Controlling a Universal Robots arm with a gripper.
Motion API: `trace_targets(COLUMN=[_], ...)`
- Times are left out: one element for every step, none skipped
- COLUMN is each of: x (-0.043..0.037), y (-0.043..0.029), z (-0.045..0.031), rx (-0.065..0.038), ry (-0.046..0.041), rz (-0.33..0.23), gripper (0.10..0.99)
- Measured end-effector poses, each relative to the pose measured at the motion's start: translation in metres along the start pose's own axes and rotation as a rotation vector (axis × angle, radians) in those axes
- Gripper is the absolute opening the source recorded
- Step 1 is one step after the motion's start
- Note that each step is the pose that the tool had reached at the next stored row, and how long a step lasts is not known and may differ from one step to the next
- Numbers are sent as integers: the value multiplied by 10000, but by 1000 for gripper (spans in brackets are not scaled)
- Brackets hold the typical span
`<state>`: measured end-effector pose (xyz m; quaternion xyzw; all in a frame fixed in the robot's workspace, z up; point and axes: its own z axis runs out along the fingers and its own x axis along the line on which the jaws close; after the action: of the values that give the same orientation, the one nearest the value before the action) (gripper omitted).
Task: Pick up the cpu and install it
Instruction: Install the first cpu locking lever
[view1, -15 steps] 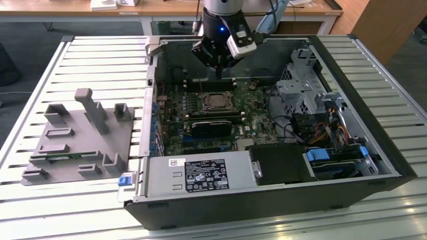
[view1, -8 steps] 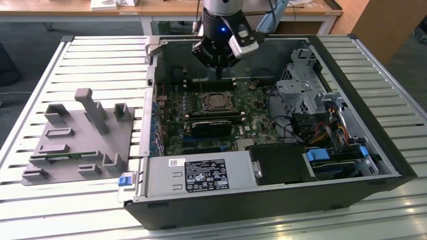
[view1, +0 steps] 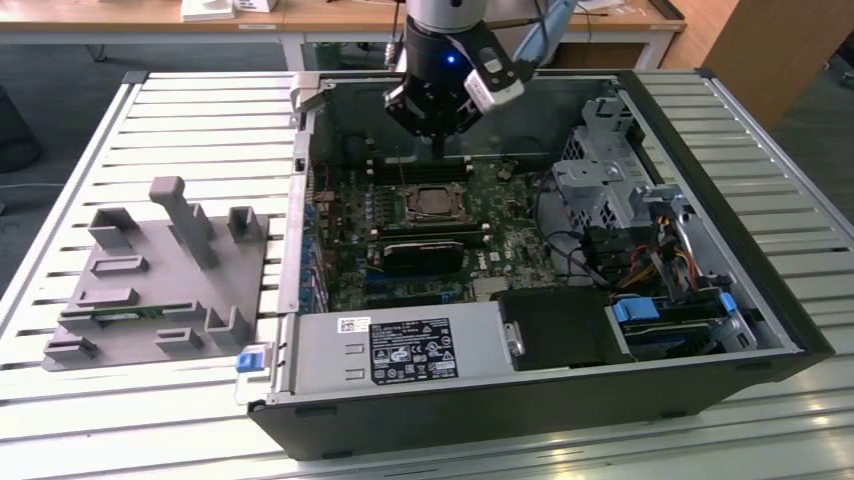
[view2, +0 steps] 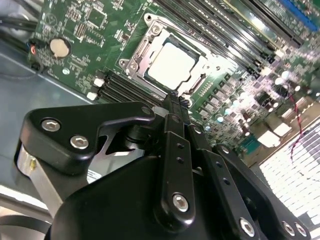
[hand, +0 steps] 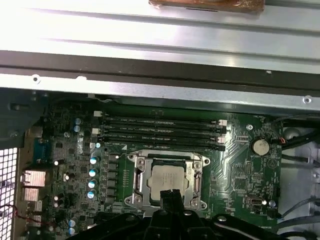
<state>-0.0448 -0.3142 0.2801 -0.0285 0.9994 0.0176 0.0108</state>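
The cpu (view1: 430, 203) is a flat silver square lying in its metal-framed socket (view1: 407, 190) on the green motherboard, inside the open computer case. In both wrist views the cpu (view2: 171, 65) (hand: 168, 179) sits level within the socket frame, and nothing is touching it. My black gripper (view1: 438, 148) hangs above the board, right over the socket. Its two fingers are pressed together at the tips (view2: 174, 99) (hand: 170, 193), shut with nothing between them.
Empty memory slots (hand: 160, 131) run beside the socket. A black heatsink block (view1: 424, 252) sits in front of it. The power supply (view1: 400, 350), drive cage (view1: 601, 180) and cables (view1: 641, 265) fill the case. A grey parts fixture (view1: 147, 285) stands at the exterior view's left.
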Motion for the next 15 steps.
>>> trace_targets(x=[0, 0, 0, 0, 0, 1, 7, 17, 27, 39, 52, 61, 70, 78, 86], y=[0, 0, 0, 0, 0, -3, -3, -2, -2, -2, -1, -1, 0, -1, -3], z=[1, 1, 2, 2, 3, 5, 6, 6, 7, 8, 10, 14, 21, 28, 34], rx=[-3, -7, -9, -11, -13, -15, -17, -15, -15, -14, -13, -13, -14, -14, -14], ry=[4, 9, 13, 16, 18, 17, 16, 16, 17, 18, 18, 18, 18, 18, 18], rz=[-120, -259, -373, -472, -539, -554, -558, -559, -558, -557, -556, -556, -557, -557, -557], gripper=[106, 106, 106, 106, 106, 106, 106, 106, 106, 106, 106, 106, 106, 106, 106])
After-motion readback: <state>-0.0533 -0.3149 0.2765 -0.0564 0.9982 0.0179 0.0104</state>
